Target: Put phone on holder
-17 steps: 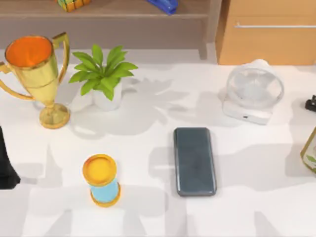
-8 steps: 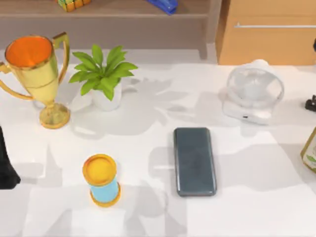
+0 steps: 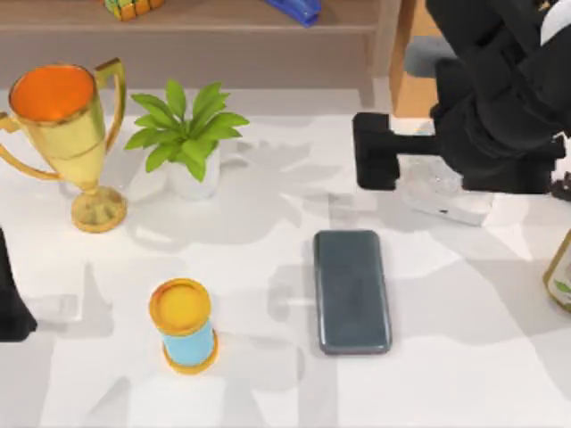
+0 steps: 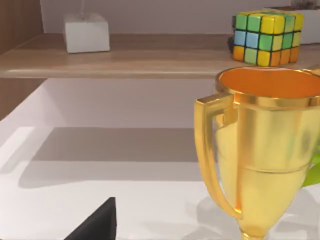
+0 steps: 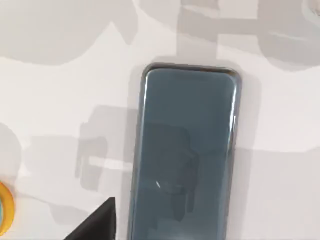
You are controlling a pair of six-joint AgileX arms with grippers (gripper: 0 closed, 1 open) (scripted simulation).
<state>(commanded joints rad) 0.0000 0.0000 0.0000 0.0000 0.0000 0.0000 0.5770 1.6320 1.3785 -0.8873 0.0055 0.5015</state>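
Reaching over table's far right, right arm (image 3: 482, 107), phone (image 3: 351, 291) flat

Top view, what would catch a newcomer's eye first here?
Probably the big black right arm reaching in over the table's far right, partly covering the white fan. Next, the gold trophy at far left, and the dark phone lying flat near the middle.

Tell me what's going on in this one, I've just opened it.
The right arm has swung in over the table's back right, above the white fan, apparently heading for the phone. The phone lies flat and untouched mid-table, filling the right wrist view. The left arm sits parked at the left edge, near the gold trophy.
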